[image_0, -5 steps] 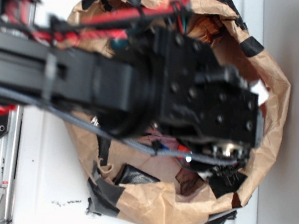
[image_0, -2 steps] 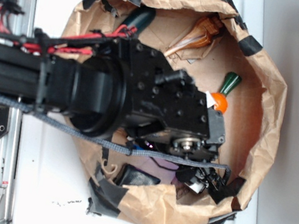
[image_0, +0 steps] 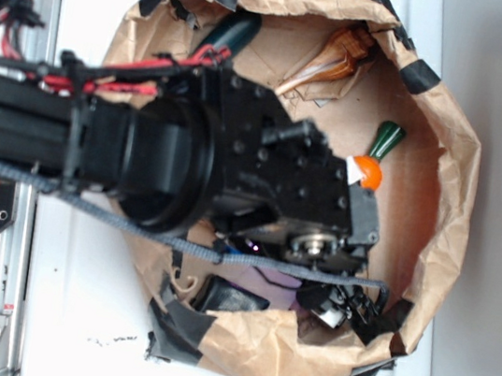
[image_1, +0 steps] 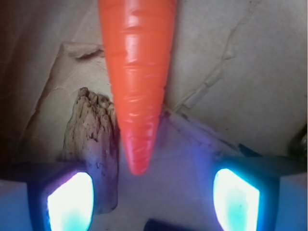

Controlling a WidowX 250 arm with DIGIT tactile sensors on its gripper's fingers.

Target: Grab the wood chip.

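Look down through your wrist camera: the wood chip (image_1: 94, 149) lies flat on the brown paper (image_1: 250, 72), low on the left side. It is rough and brown, with bumpy edges. Its lower end goes behind the left finger pad, so chip and finger overlap in that view, and you cannot tell if they touch.

The fingers (image_1: 67, 202) are spread wide apart and hold nothing. Both pads glow blue-white, one at the lower left and one at the lower right. The gap between them is mostly bare paper.

The orange carrot (image_1: 137, 82) is the thing in your way. It comes down from the top, and its pointed tip ends just beside the chip, on the chip's right. The carrot's side runs along the chip's upper right edge, very close or touching. The tip sits between the two fingers, nearer the left one.

From the outside camera, the black arm (image_0: 234, 176) reaches across a round nest of crumpled paper (image_0: 446, 208) held with black tape (image_0: 423, 77), all on the white bench (image_0: 72, 313). The arm hides the chip there. You can only see the carrot's green top (image_0: 388, 140) and a bit of orange past the arm. An amber, see-through thing (image_0: 337, 54) lies near the top of the nest, well away from the chip.
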